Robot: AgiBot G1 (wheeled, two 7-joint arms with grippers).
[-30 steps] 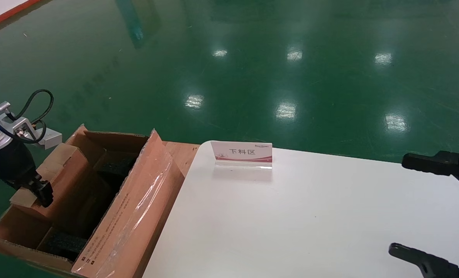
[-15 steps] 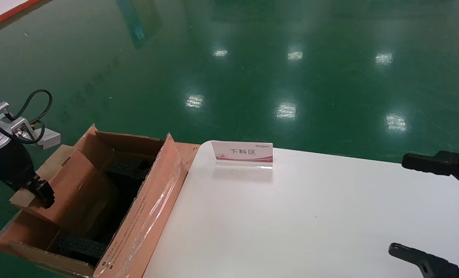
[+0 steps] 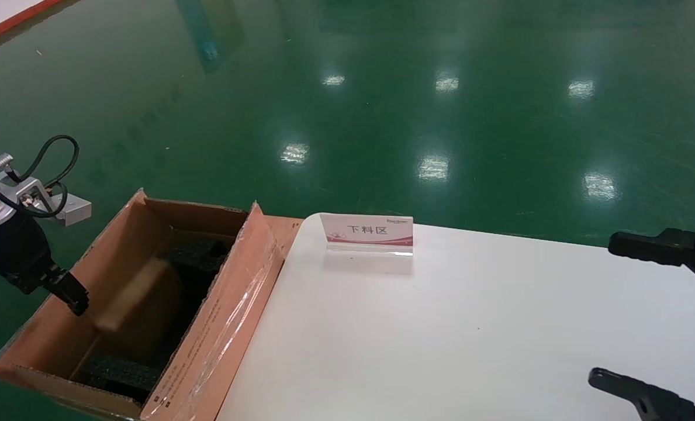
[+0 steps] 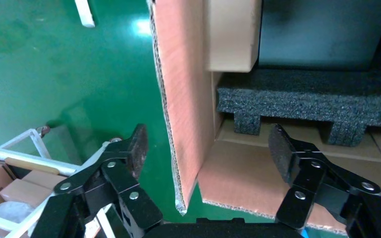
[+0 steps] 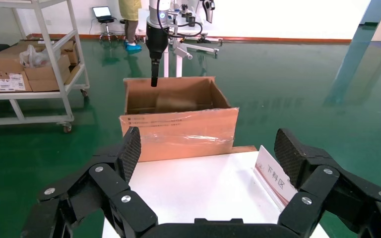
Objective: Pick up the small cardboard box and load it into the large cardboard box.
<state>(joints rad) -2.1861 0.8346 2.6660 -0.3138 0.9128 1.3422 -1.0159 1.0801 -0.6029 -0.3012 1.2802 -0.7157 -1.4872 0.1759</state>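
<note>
The large cardboard box stands open on a wooden surface against the white table's left end, with black foam blocks inside. The small cardboard box is loose inside it, tilted and blurred; in the left wrist view the small cardboard box shows beyond the foam. My left gripper hangs open over the carton's left wall, and in its own view the left gripper has one finger on each side of that wall, holding nothing. My right gripper is parked open over the table's right side.
A white table carries a standing sign card near its far left corner. In the right wrist view a shelf cart with cartons stands left of the large cardboard box. Green floor lies all around.
My left gripper has opened and let go of the small box, which has dropped from the carton's left rim into its inside. The large box first shifted a little to the right.
</note>
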